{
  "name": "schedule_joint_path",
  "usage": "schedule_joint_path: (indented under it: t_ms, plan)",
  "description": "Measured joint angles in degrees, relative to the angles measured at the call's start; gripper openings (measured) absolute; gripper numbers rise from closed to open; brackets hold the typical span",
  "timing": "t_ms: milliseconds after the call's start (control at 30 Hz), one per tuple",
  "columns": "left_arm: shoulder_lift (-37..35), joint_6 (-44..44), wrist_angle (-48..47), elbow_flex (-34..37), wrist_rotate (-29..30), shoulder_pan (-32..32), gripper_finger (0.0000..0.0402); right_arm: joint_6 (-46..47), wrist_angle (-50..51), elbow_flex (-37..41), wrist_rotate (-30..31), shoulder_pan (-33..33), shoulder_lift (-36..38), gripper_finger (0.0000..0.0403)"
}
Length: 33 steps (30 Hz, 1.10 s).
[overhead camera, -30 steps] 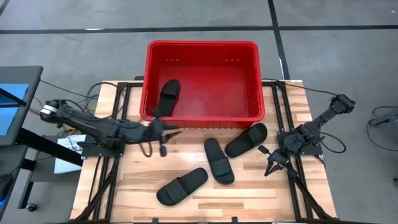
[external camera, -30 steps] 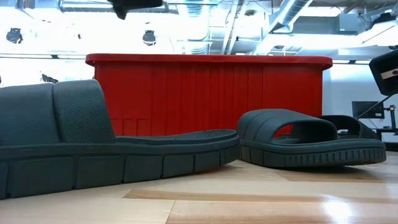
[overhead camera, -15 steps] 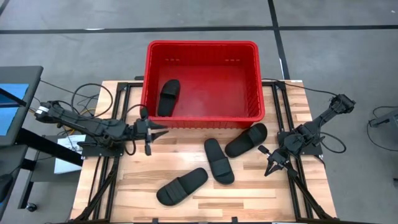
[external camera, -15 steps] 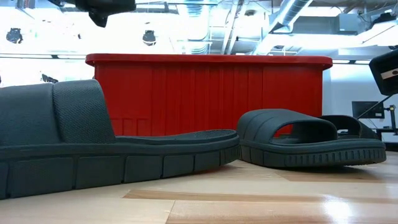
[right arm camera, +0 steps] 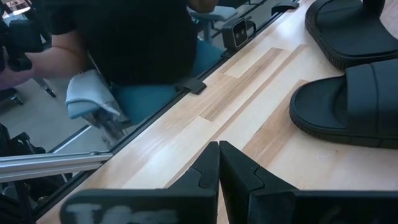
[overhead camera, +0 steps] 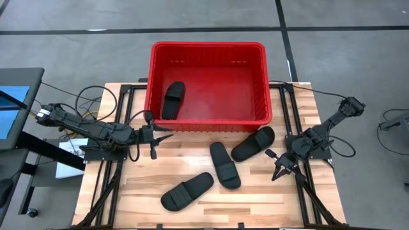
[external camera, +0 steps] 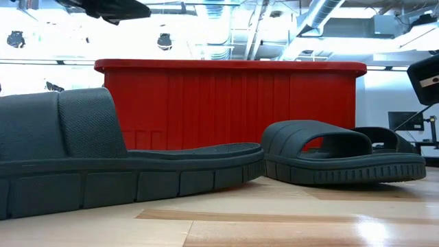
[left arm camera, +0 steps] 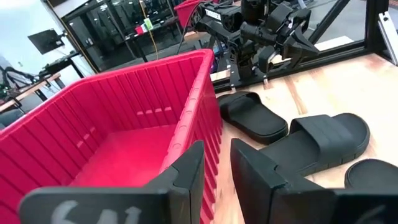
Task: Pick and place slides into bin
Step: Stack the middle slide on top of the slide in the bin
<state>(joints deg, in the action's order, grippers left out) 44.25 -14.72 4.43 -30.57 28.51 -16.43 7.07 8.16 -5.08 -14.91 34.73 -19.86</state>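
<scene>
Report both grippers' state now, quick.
Left gripper: open, holding nothing, just outside the bin.
Right gripper: shut, empty, at the table's right side.

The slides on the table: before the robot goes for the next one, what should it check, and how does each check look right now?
1. One slide lies flat in the bin: ok.
2. Three slides wait on the table, near, middle and far: ok.
3. Left claw holds nothing, fingers slightly apart: ok.
4. Left claw is over a slide: not ok; it sits by the bin's front left corner.
5. Right claw is shut and parked at the table's right side, off the slides: ok.
6. Bin has floor space left: ok.
</scene>
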Motion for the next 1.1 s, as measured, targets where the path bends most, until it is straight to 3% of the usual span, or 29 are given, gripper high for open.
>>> schedule_joint_path:
  t_ms: [400, 667, 900, 1100]
  plan:
    - [0.02, 0.36, -5.69, 0.0, 0.29, 0.02, 0.0071, 1.65, -4.32, 0.0, 3.42, -3.88, 0.0, 0.0]
    - [0.0, -1.1, -2.41, -0.04, 0.33, 0.02, 0.0071, 2.51, -13.64, 0.0, 3.49, -6.0, -0.02, 0.0]
    - [0.0, -1.12, -2.84, -0.04, 0.33, 0.02, 0.0071, 1.51, -28.66, 0.0, 3.49, -6.88, 0.0, 0.0]
    - [0.0, -1.11, -2.86, -0.04, 0.33, 0.02, 0.0071, -8.04, -31.22, 0.0, 3.47, -6.28, -0.02, 0.0]
